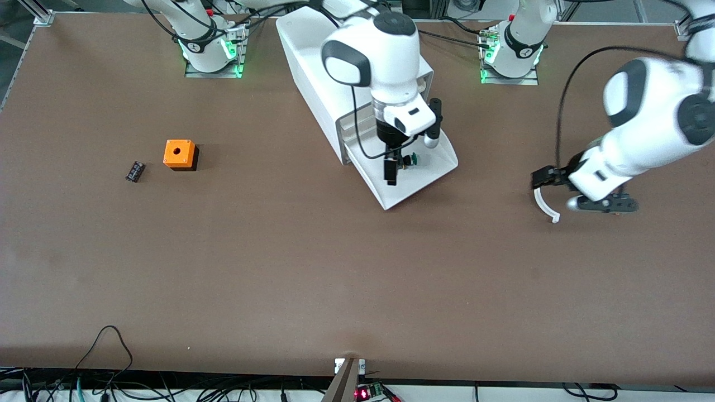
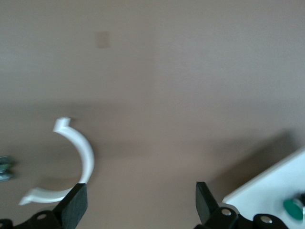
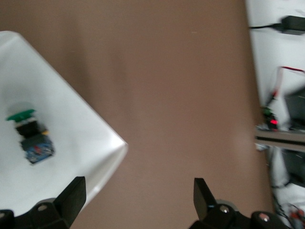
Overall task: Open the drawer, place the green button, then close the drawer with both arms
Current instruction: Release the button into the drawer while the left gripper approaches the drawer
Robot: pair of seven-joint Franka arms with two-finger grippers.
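Observation:
The lowest drawer [image 1: 425, 183] stands pulled out of the white cabinet [image 1: 310, 67] toward the front camera. The button [image 1: 411, 160], with its green cap, lies on its side in the drawer. In the right wrist view the button [image 3: 31, 136] rests free on the drawer's white floor [image 3: 71, 109]. My right gripper [image 1: 392, 170] hangs over the drawer beside the button, open and empty [image 3: 138, 200]. My left gripper [image 1: 550, 181] is high over bare table toward the left arm's end, open and empty [image 2: 138, 202]. A white curved hook [image 2: 81, 152] shows beyond one finger. The drawer corner [image 2: 267, 191] shows there too.
An orange cube with a hole [image 1: 180, 154] and a flat black component [image 1: 134, 171] lie toward the right arm's end of the table. The white hook [image 1: 544, 205] lies on the table. Cables run along the table edge nearest the front camera.

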